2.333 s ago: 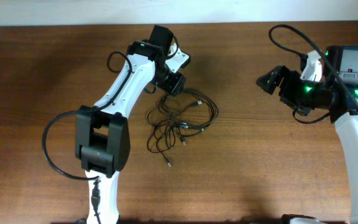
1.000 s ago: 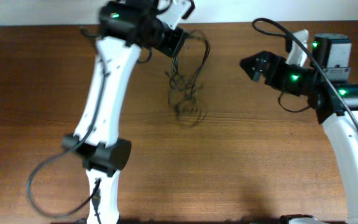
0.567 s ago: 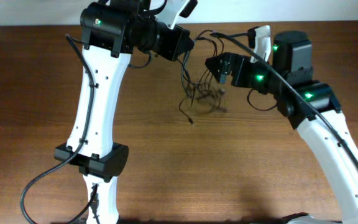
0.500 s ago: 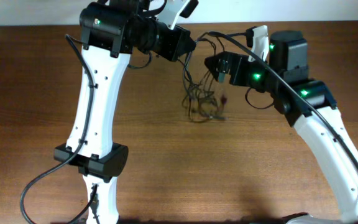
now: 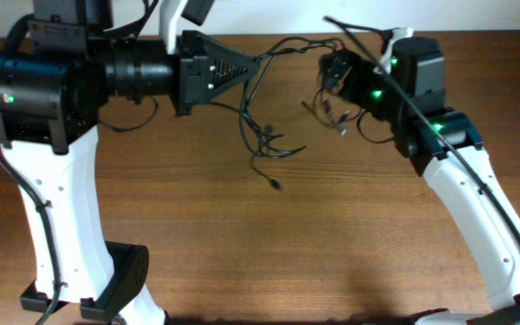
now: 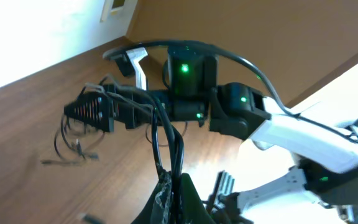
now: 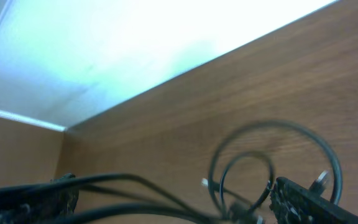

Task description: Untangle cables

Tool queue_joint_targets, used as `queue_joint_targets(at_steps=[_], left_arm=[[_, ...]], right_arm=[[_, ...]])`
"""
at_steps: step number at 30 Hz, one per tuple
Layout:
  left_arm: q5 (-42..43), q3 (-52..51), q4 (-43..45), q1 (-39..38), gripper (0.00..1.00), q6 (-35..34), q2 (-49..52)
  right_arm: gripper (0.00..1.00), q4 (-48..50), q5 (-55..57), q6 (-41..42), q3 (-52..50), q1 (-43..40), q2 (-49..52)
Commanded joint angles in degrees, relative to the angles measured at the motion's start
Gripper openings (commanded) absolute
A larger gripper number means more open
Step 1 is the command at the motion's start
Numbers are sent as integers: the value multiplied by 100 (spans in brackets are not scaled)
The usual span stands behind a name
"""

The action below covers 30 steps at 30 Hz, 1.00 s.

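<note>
Aloft, cables (image 5: 264,144) near right gripper (image 7: 179,196) (table (image 5: 242,248) beneath)

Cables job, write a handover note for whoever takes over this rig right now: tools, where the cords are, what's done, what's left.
Left tool: shut on the cables, held up over the table.
Right tool: open, cords running between its fingers, nothing gripped.
Cables: one tangled bunch hanging from the left tool, loose ends dangling, a few strands reaching across to the right tool.
Done: bunch picked up.
Left: no cord is separated yet; probably close the right tool on one strand and draw it out.
</note>
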Motion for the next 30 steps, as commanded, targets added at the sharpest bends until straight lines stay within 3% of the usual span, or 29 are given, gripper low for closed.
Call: queue_joint_targets(at_steps=[1,3,8,12,20,25,26,27,29,30], left_arm=[[468,37,-299,262,0,162,-164],[280,37,-470,354,0,387,-164],[-1768,-98,-629,299,0,442,-157],[-3014,-756,-555,74,0,442,-125],[-3482,-3523,1207,-498,0,396,-81],[-3995,-4627,1873,-623,2,398,-74],[-3989,-4782,1996,-623,10,396,-74],[-3991,-4911,2068,-629,25,396,-74],[-3993,-5101,2162,-656,65,398,-72],[-3993,-5139,2177,-673,77,398,-72]], right_arm=[[99,-136,208,350,44,-560,37],[97,-297,-15,345,44,-850,37],[87,-848,-199,278,44,-1209,37],[86,-1237,-203,94,44,-1235,37],[86,-2131,-400,-680,44,-1241,37],[87,-2793,-46,-1104,44,-1239,37],[87,-2848,-44,-1169,44,-1239,37],[87,-2892,-39,-1217,44,-1239,37],[90,-2986,2,-1233,44,-1239,37],[90,-2992,4,-1233,44,-1241,37]])
